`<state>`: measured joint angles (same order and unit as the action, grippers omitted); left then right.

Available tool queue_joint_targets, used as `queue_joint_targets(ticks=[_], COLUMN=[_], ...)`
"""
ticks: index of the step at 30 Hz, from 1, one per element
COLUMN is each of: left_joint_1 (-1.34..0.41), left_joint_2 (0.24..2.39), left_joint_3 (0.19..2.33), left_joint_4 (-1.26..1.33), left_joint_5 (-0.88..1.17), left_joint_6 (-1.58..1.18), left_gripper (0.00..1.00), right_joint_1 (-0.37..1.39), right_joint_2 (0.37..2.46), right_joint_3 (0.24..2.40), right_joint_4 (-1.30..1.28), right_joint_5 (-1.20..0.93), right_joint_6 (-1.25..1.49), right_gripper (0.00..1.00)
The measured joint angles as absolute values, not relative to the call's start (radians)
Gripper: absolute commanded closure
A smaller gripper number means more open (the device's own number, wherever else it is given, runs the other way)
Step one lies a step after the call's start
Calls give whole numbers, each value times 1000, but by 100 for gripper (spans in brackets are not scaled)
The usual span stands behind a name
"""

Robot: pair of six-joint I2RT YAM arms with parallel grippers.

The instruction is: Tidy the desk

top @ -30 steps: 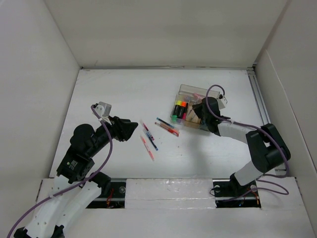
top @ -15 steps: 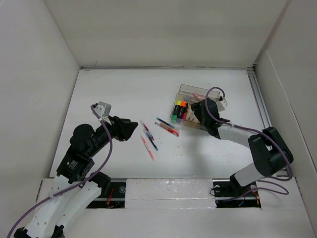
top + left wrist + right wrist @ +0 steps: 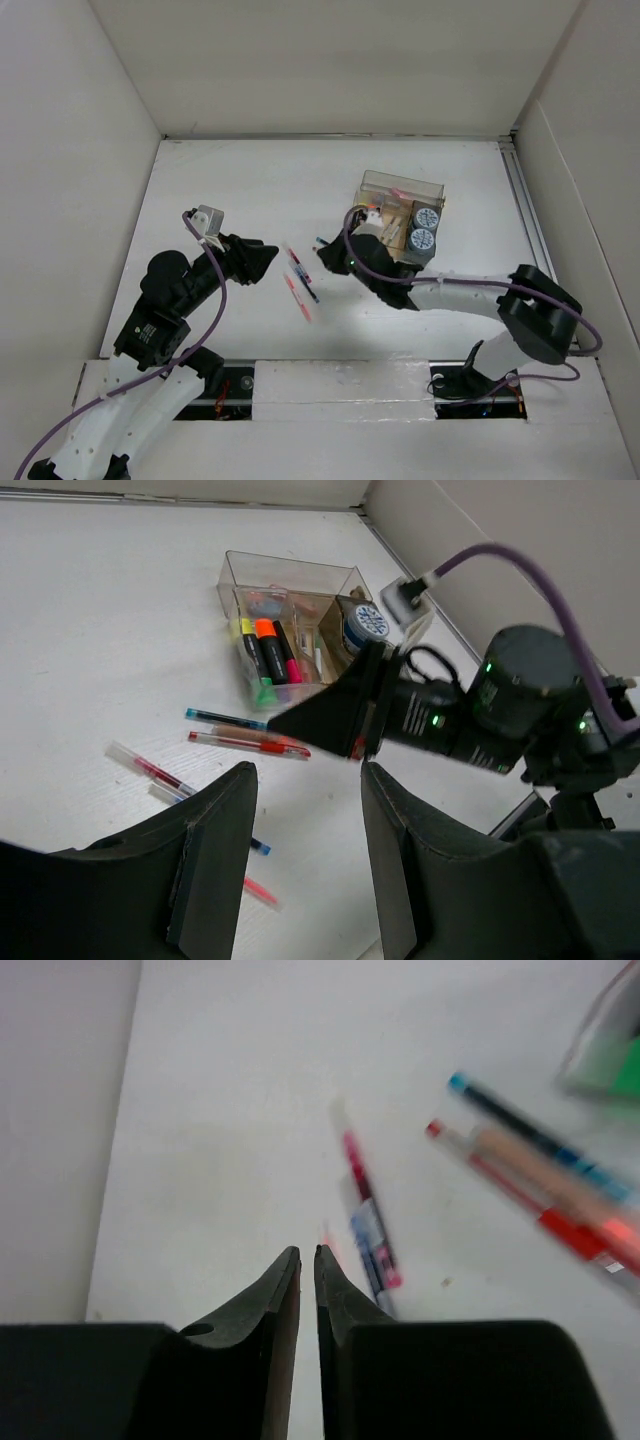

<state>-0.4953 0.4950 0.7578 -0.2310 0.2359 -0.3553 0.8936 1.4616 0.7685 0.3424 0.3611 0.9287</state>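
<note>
Right gripper (image 3: 307,1252) above loose pens (image 3: 300,272) on the surface (image 3: 220,180).
Its tips are pressed together, empty; left gripper (image 3: 308,780) hangs spread toward the left edge.

Through the right wrist camera the loose pens (image 3: 368,1222) are all smeared. The red pen (image 3: 560,1225) runs off the right edge, and the clear organizer (image 3: 610,1040) is just a greenish corner there. From above, the right gripper (image 3: 328,256) covers the pens beside that organizer, and the blue pen (image 3: 318,241) shows only its tip.
</note>
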Motion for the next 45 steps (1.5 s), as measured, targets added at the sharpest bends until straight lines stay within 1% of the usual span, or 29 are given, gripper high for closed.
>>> queue_joint_targets(ticks=[1,2,3,5,6,10,14,25,29,31,32,35,36,37,41,45], left_joint_1=[-495,-495,-495,-495,-495,-495,-495,-495,-495,-495,-495,-495,-495,-495,-495,-495], left_joint_2=[495,495,495,495,495,495,495,495,491,490,490,490,490,490,490,490], left_joint_3=[758,758,758,758,758,758,758,758,758,758,758,758,758,758,758,758], left_joint_4=[-231,-231,-230,-231,-230,-230,-230,-230,-230,-230,-230,-230,-229,-229,-230,-230], left_joint_5=[236,236,236,235,235,235,234,234,234,234,234,235,235,235,234,235], left_joint_6=[-355,-355,-355,-355,-355,-356,-355,-356,-356,-356,-355,-356,-355,-355,-355,-355], left_gripper=[58,58,58,58,58,58,58,58,58,58,58,58,58,58,58,58], right_joint_1=[933,974,1019,1087,1121,1216,1245,1243,1243,1243,1243,1243,1243,1243,1243,1245], right_joint_2=[1492,1527,1555,1614,1646,1777,1873,1918,1953,1977,1986,2013,2015,2016,2006,1924], right_joint_3=[781,797,814,852,877,995,1081,1095,1122,1142,1156,1191,1196,1196,1189,1109], right_joint_4=[333,332,315,285,269,184,123,57,50,51,50,48,49,51,61,81], right_joint_5=[358,357,369,405,426,506,563,657,655,656,653,642,634,627,588,520], right_joint_6=[897,896,884,867,859,830,808,807,803,797,794,789,784,781,771,760], right_gripper=[76,76,68,61,56,55,56,57,60,65,75,89,96,99,100,100])
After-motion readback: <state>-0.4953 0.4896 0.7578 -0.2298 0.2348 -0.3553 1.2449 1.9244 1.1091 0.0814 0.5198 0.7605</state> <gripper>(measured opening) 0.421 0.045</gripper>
